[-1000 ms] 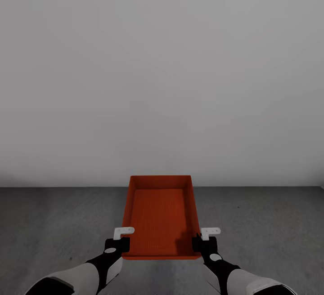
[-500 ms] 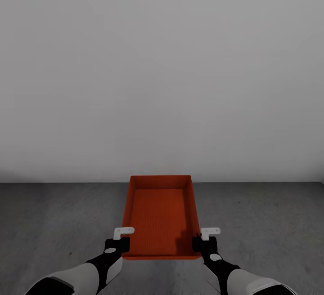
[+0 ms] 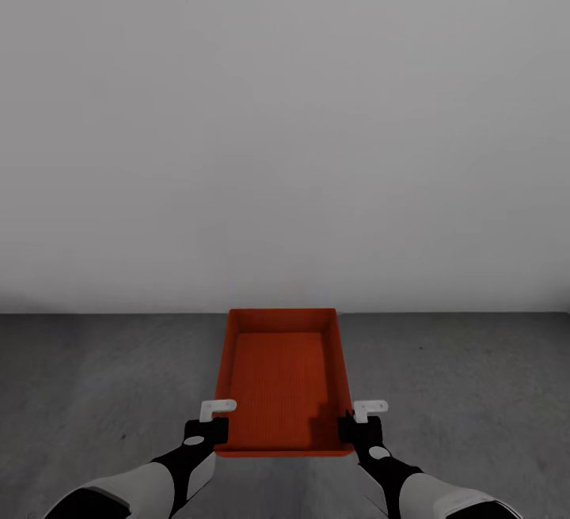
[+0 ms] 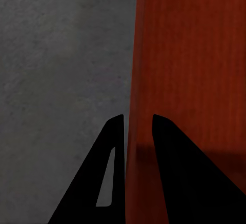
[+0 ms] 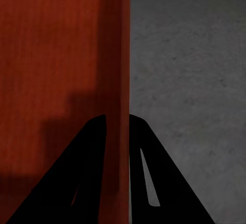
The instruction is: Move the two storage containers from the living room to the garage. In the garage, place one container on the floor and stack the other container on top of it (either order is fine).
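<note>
I hold one orange-red storage container (image 3: 281,380) out in front of me, open side up and empty. My left gripper (image 3: 218,424) is shut on its left wall, and my right gripper (image 3: 351,424) is shut on its right wall. In the left wrist view my left gripper (image 4: 137,121) has its black fingers (image 4: 174,172) on either side of the container wall (image 4: 137,55). In the right wrist view my right gripper (image 5: 119,119) pinches the thin wall (image 5: 123,39) in the same way. Below lies the garage's dark grey concrete floor (image 3: 467,376).
A plain pale grey wall (image 3: 285,123) stands straight ahead and meets the floor just beyond the container's far end. Bare concrete floor (image 3: 95,384) stretches to both sides of the container.
The line where wall meets floor has risen a little in the head view, so the camera has moved. The container and both grippers keep their places in the picture.
</note>
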### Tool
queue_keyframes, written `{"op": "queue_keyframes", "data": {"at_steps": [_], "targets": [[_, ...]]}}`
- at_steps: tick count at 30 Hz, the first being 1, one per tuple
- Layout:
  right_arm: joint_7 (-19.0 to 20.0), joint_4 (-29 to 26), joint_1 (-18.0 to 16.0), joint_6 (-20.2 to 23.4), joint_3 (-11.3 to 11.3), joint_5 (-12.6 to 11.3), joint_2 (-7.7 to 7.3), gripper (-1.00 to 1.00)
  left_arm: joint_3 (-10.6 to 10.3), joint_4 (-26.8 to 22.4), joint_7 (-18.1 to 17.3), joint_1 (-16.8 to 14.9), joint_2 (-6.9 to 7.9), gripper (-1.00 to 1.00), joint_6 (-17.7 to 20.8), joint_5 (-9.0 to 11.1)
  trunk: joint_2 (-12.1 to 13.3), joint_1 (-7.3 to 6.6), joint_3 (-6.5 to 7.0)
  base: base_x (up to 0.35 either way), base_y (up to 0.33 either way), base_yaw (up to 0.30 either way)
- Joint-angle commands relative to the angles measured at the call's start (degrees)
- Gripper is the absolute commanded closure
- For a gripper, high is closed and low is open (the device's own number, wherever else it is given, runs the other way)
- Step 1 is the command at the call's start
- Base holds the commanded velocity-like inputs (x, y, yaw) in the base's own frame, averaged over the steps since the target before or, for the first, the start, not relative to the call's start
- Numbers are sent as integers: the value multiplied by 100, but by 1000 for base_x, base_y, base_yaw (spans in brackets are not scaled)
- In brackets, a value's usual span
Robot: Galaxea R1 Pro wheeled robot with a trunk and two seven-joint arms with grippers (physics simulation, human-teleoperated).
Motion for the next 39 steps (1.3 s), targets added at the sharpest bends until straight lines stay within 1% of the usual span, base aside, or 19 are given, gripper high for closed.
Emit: {"op": "queue_keyframes", "data": {"at_steps": [1, 6, 16, 24, 39], "targets": [[-8, 17, 0, -22, -185, -99, 1, 100, 387, -15, 46, -8, 178, 100, -399, -11, -44, 22, -33, 0, 0, 0], [-7, 17, 0, -22, -185, -99, 1, 100, 388, -13, 46, -8, 178, 100, -399, -11, -245, 132, -168, 0, 0, 0], [-8, 17, 0, -22, -185, -99, 1, 100, 388, -15, 46, -8, 187, 100, -390, -10, -245, 132, -260, 0, 0, 0], [-11, 17, 0, -22, -185, -99, 1, 100, 388, -13, 46, -8, 187, 100, -391, 63, -245, 132, -333, 0, 0, 0], [-11, 17, 0, -22, -185, -99, 1, 100, 388, -12, 46, -8, 187, 100, -390, 68, -245, 132, -470, 0, 0, 0]]}}
